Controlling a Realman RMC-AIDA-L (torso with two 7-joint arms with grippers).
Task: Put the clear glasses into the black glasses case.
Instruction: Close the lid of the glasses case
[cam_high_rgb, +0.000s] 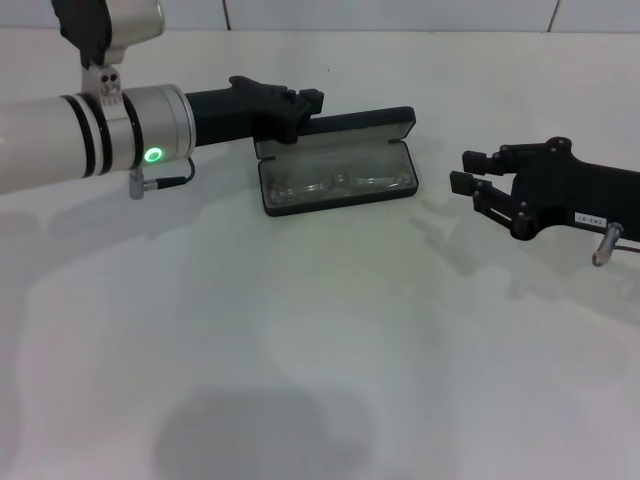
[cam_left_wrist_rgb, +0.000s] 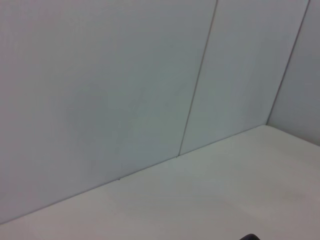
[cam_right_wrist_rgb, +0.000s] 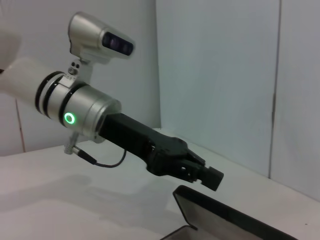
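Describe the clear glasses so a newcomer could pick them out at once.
On the white table, look past the middle to the open black glasses case, beside the left gripper. The clear glasses lie inside its tray. They are see-through throughout, showing only as faint lens outlines and glints against the grey lining.

The black glasses case (cam_high_rgb: 337, 178) looks matt with a smooth grey lining; the clear glasses (cam_high_rgb: 340, 183) are glossy transparent plastic; the bench (cam_high_rgb: 320, 350) is smooth white.

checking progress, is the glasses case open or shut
Open: the case has its lid raised, and the glasses lie inside.
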